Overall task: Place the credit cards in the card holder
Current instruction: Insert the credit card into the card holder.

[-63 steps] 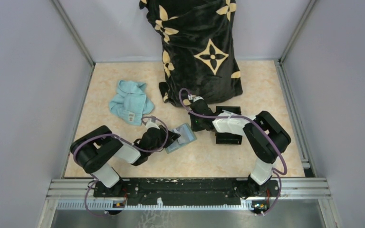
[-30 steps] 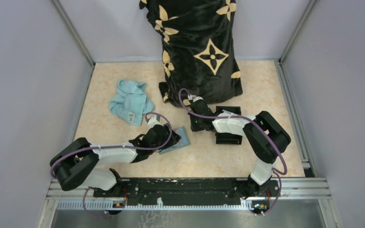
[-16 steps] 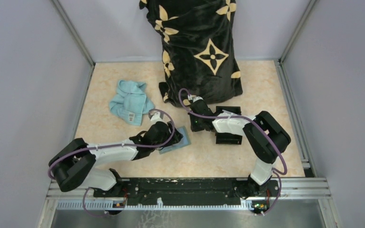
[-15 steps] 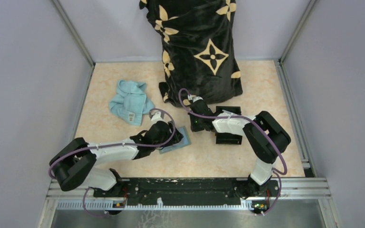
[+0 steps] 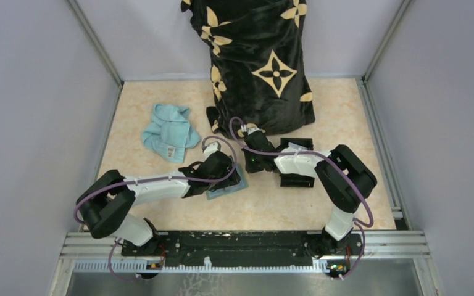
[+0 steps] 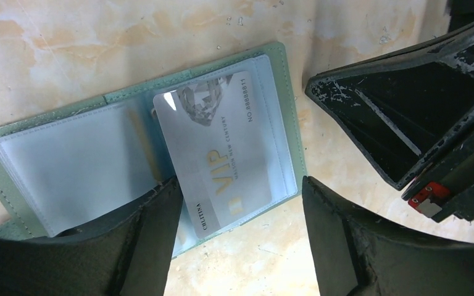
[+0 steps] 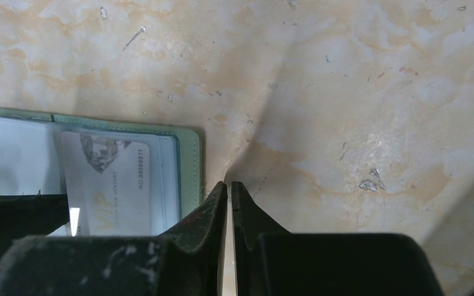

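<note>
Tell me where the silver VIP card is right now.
Left wrist view, centre: the VIP card lies tilted on the open card holder's right page, between the left gripper's open fingers.

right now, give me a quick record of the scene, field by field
card holder: open flat on the table, sleeves up
silvery card: tilted on the page nearer the right tool, both ends within the edges
left tool: open, a finger each side of the card, not gripping
right tool: shut, tips beside the holder's edge
</note>
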Motion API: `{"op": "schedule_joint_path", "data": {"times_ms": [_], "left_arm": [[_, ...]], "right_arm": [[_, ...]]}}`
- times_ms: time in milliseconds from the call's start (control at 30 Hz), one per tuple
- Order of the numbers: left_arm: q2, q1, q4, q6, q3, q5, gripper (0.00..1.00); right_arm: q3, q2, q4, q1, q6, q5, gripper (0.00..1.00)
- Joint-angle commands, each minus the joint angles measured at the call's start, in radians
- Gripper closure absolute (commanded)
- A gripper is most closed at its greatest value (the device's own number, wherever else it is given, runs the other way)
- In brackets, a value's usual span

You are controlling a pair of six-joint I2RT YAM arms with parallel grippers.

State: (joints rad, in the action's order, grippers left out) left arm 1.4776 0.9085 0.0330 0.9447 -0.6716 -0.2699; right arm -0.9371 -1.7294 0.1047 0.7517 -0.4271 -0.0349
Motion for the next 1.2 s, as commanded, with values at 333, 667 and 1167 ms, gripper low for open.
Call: {"op": "schedule_joint_path", "data": {"times_ms": [333,667,1167], "left_arm": [[0.019,0.013,0.117,-0.088,-0.060,0.010,0.16],[0.060,0.019,0.001,-0.130,-0.065,0.100,0.21],[0.119,0.033,-0.034,-0.110,-0.089,0.118,0.20]], "right_arm": [[-0.029,-0.016,0.010,0.029,0.014,0.008,0.93],[-0.047,-0.032,0.014,0.054,0.005,0.024,0.94],[-0.036,-0.023,0.017,0.086,-0.014,0.009,0.94]]}}
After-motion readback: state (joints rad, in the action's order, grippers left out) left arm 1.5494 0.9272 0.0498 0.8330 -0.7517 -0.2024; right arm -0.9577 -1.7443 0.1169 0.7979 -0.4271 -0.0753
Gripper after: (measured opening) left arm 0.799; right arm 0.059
